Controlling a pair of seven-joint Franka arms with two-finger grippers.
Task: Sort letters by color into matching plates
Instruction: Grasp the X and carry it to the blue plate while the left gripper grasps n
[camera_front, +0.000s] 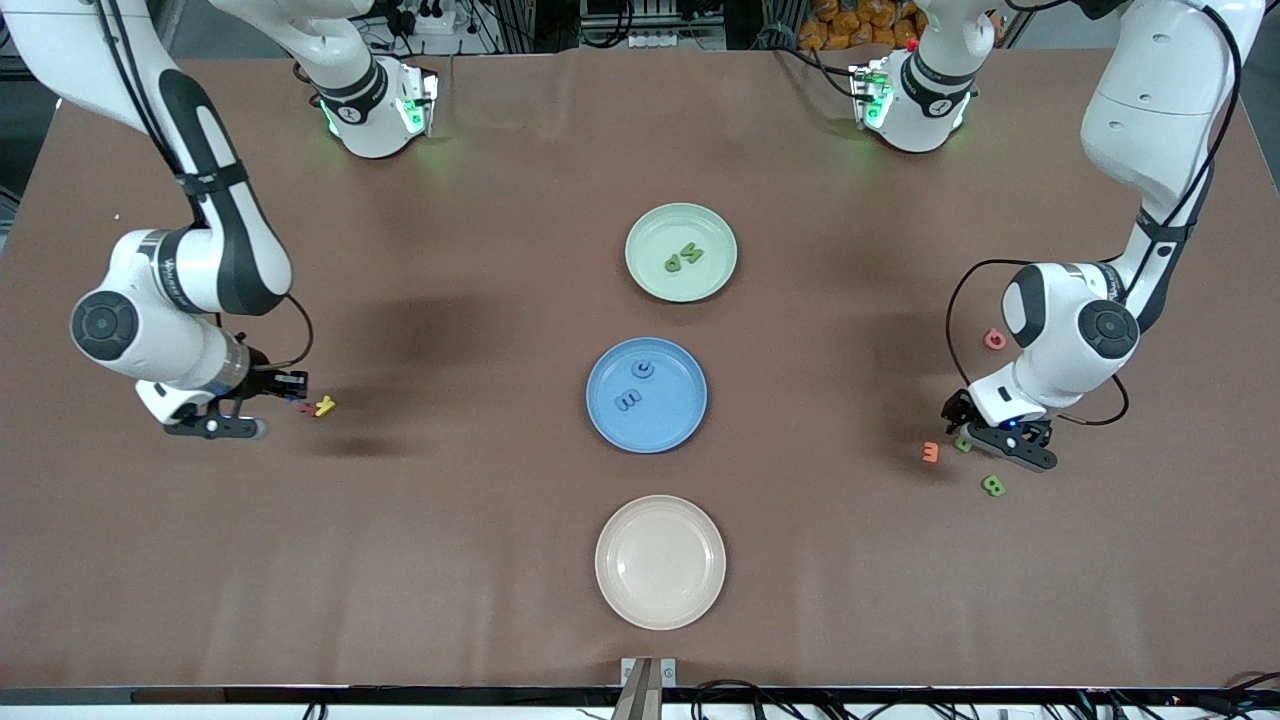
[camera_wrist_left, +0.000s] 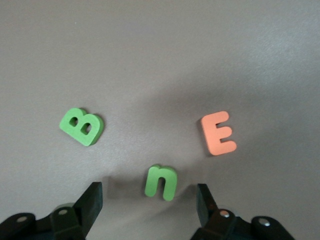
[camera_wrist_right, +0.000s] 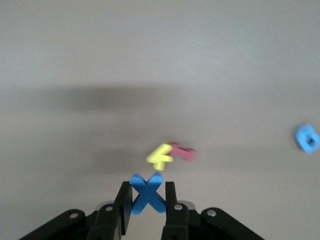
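The green plate (camera_front: 681, 252), farther from the front camera than the blue plate (camera_front: 646, 394), carries two green letters, the blue plate two blue ones, while the left gripper (camera_wrist_left: 150, 205) straddles a green n (camera_wrist_left: 161, 182) with fingers spread, and the right gripper (camera_wrist_right: 148, 200) pinches a blue X (camera_wrist_right: 146, 192).

My right gripper (camera_wrist_right: 148, 197) pinches a blue X (camera_wrist_right: 147, 192) between its fingers, low in the frame's center. Just above it lie a yellow piece (camera_wrist_right: 160, 155) touching a pink piece (camera_wrist_right: 182, 151); a blue piece (camera_wrist_right: 306, 138) sits at the right edge.
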